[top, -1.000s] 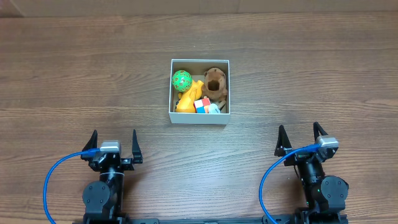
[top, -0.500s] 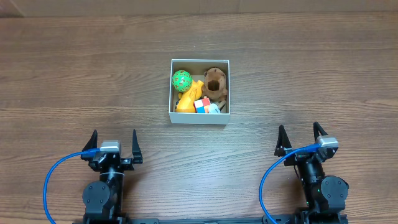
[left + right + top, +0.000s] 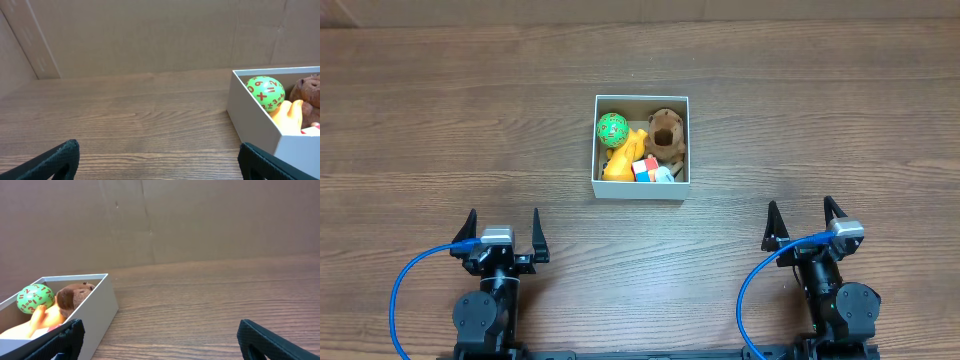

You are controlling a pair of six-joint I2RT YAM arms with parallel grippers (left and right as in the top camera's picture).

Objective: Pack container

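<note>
Container [image 3: 640,189] on counter [image 3: 440,110] holds green ball [image 3: 611,129], brown plush [image 3: 666,136], yellow toy [image 3: 622,158]; left pincer [image 3: 503,222], right pincer [image 3: 800,212] both wide, empty

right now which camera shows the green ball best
Left wrist: the ball is nearest and largest, its red numbers clear, only its lower edge hidden by the box wall and yellow toy. Overhead shows the ball whole but small. Right wrist shows the ball slightly smaller, partly behind the yellow toy.
</note>
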